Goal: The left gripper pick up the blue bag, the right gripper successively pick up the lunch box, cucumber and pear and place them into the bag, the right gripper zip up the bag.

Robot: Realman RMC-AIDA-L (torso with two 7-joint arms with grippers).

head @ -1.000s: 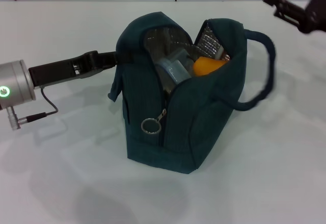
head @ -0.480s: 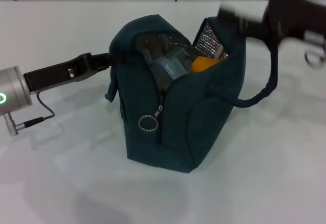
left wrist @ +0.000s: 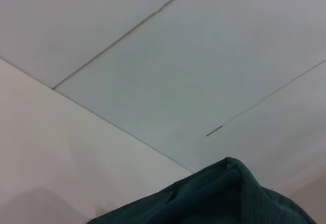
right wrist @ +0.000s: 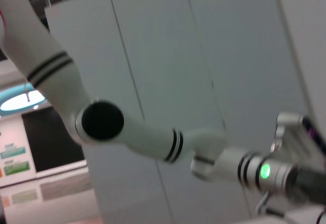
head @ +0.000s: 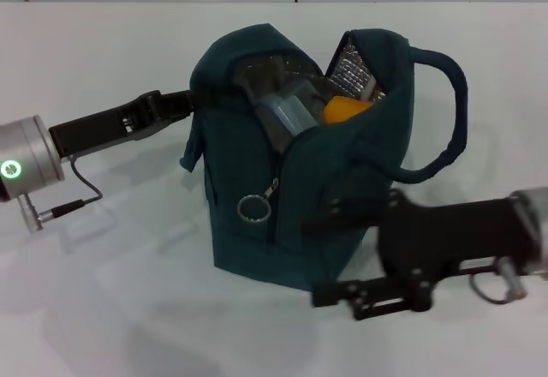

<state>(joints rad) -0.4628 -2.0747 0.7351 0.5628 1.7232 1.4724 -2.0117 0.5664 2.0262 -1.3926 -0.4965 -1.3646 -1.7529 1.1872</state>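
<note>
Lower right of the head view, the right hand (head: 342, 257) is spread, released, beside the blue bag (head: 300, 188) standing mid-desk (head: 103, 308). The left hand (head: 184, 103) is clenched on the bag's left rim. The head and right wrist views show the left arm (right wrist: 153, 137).

Head camera high, wrists upward-facing

1 dark blue fabric bag with a silver foil lining (head: 342, 180) is seen at the centre of the frame, with 1 loop handle (head: 445, 120) at its upper right and 1 round metal zipper ring (head: 253, 211) on its front. Inside, 1 pale blue plastic lunch box (head: 287, 113) and 1 orange-yellow rounded item (head: 345, 110) are counted. 2 black grippers are counted: 1 at the left (head: 184, 103), 1 at the lower right (head: 330, 253).
</note>
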